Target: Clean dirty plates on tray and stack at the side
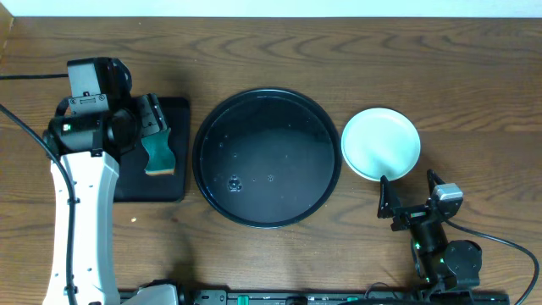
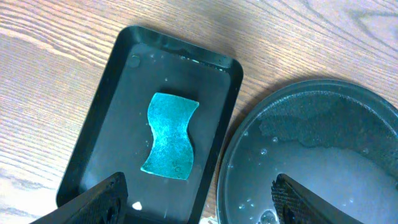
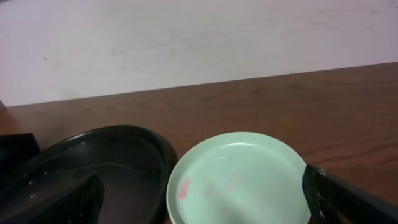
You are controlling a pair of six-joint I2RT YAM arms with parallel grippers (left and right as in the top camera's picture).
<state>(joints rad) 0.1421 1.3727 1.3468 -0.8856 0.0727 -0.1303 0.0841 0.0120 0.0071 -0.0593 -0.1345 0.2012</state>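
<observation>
Round black tray (image 1: 267,158) at middle of table (image 1: 356,51), wet, pale plate (image 1: 380,143) with faint red smear just beside its right rim, teal sponge (image 1: 158,154) in small tray (image 1: 174,182) toward left edge, left gripper (image 1: 152,117) above it, jaws spread, right gripper (image 1: 410,193) near front edge, jaws spread.

The far tabletop (image 1: 339,51) edge lies open; a large round black tray (image 1: 267,158) fills the middle, with a pale round plastic plate (image 1: 380,143) just beside its right rim.
</observation>
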